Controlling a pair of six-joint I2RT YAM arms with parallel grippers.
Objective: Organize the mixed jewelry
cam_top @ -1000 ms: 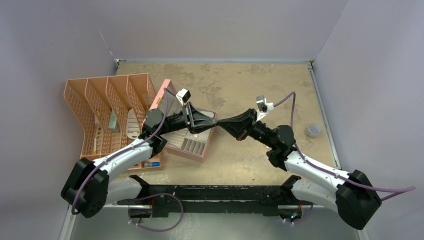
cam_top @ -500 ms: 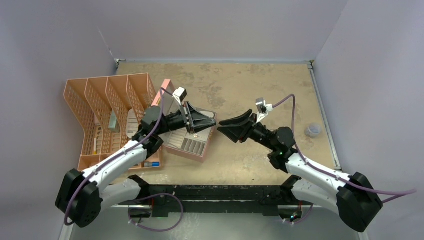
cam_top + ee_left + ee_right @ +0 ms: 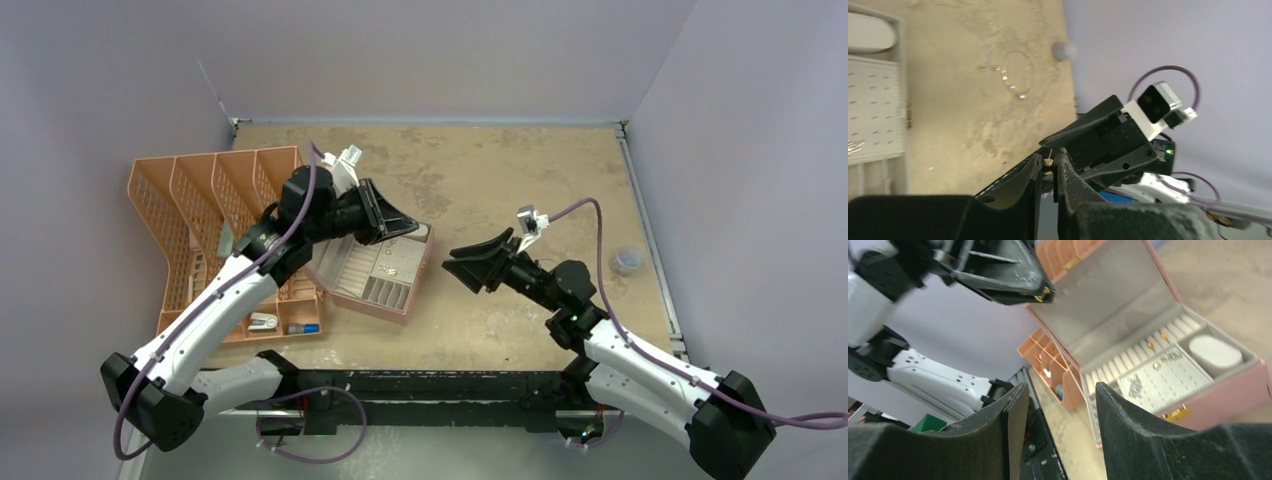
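Observation:
A tiny gold stud (image 3: 1049,168) is pinched at the tips of my left gripper (image 3: 1049,161), which is shut on it. The same stud (image 3: 1042,294) shows in the right wrist view at the tip of that gripper. My left gripper (image 3: 410,228) hovers over the open pink jewelry box (image 3: 398,305). My right gripper (image 3: 460,268) stands open and empty to the right of the box, jaws wide apart (image 3: 1060,390). A thin silvery hoop (image 3: 1016,80) and small gold bits (image 3: 984,69) lie on the tan table. More gold studs (image 3: 1168,357) sit on the box's white pad.
A pink mesh organizer (image 3: 200,215) stands at the left, with white clips and a blue-capped tube in its front section. A small clear cup (image 3: 626,261) sits near the table's right edge. The box lid (image 3: 1108,300) stands raised. A white oval cushion (image 3: 1215,351) fills one box compartment.
My right gripper opened and drew back to the right, away from the left fingertips. My left gripper, still shut on the stud, swung back and left over the box.

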